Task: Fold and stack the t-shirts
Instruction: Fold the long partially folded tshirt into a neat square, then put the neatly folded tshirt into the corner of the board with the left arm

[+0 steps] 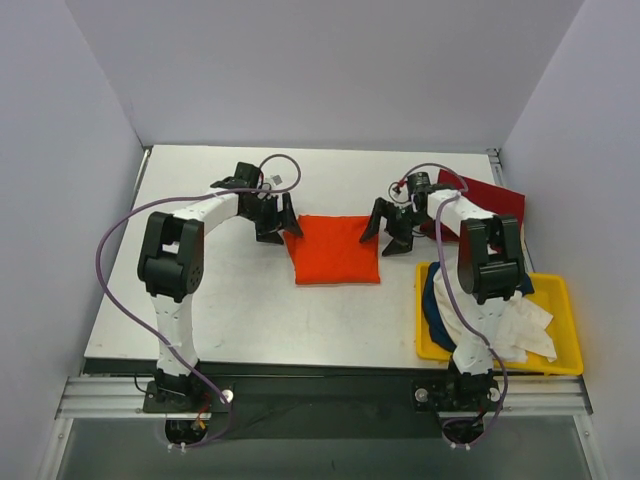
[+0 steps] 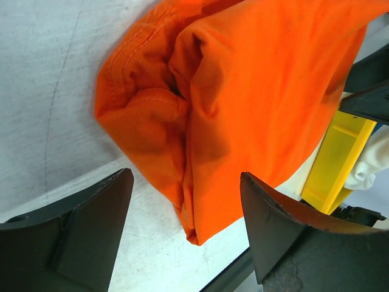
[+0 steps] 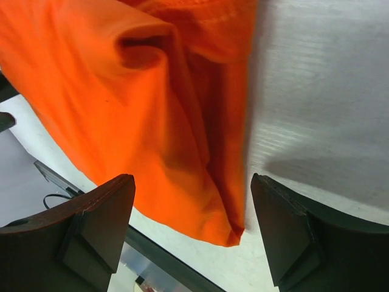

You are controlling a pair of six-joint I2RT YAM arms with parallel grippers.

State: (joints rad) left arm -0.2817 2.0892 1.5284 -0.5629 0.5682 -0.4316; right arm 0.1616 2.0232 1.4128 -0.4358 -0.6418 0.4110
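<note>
A bright orange t-shirt (image 1: 335, 250) lies folded into a rough square in the middle of the table. My left gripper (image 1: 280, 222) hovers at its far left corner and my right gripper (image 1: 385, 228) at its far right corner. Both are open and hold nothing. In the left wrist view, a bunched corner of the orange t-shirt (image 2: 243, 103) lies between the spread fingers of the left gripper (image 2: 185, 201), untouched. The right wrist view shows the orange t-shirt's (image 3: 140, 115) other corner under the wide-open right gripper (image 3: 191, 207). A dark red t-shirt (image 1: 490, 200) lies flat at the far right.
A yellow bin (image 1: 568, 318) stands at the near right beside the right arm's base. It holds a crumpled white t-shirt (image 1: 520, 325) and a navy one (image 1: 432, 300). The bin's side (image 2: 337, 158) also shows in the left wrist view. Grey walls enclose the table (image 1: 230, 300).
</note>
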